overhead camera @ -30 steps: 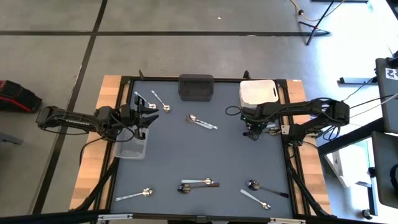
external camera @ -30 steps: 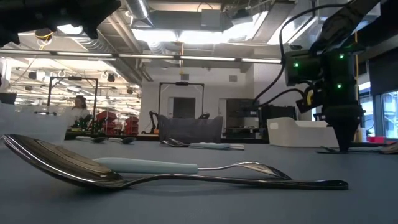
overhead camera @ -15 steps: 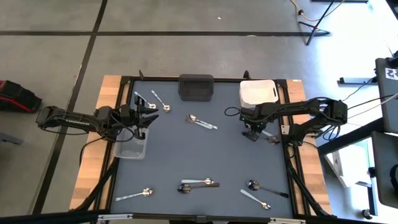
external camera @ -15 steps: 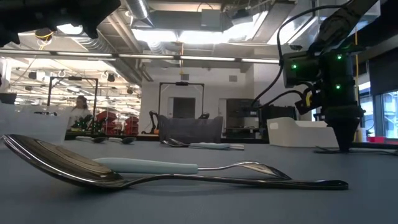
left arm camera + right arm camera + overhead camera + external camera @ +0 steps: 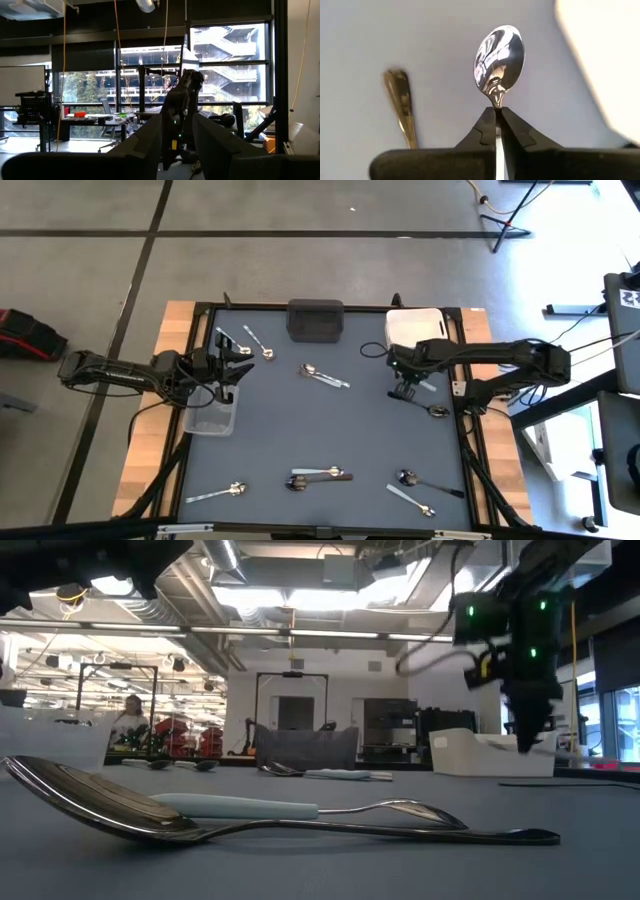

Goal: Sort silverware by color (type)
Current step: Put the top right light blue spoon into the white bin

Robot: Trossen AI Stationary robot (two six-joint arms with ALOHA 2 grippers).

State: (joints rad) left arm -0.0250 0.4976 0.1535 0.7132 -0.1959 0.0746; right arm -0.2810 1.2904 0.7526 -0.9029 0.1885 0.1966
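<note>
We see the right hand (image 5: 496,131) clamped on a shiny spoon (image 5: 499,64), just beside the white bin (image 5: 412,326); the left hand (image 5: 232,367), fingers apart, waits over the clear bin (image 5: 210,420).

The right end effector (image 5: 496,124) has lifted a silver spoon (image 5: 499,65) off the table (image 5: 300,430)

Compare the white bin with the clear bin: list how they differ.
The white bin is opaque and sits at the far edge of the table on the right; the clear bin is see-through and sits at the table's left edge. The right gripper, shut on a spoon, is just in front of the white bin; the left gripper hangs beside the clear bin. Both are open-topped.
</note>
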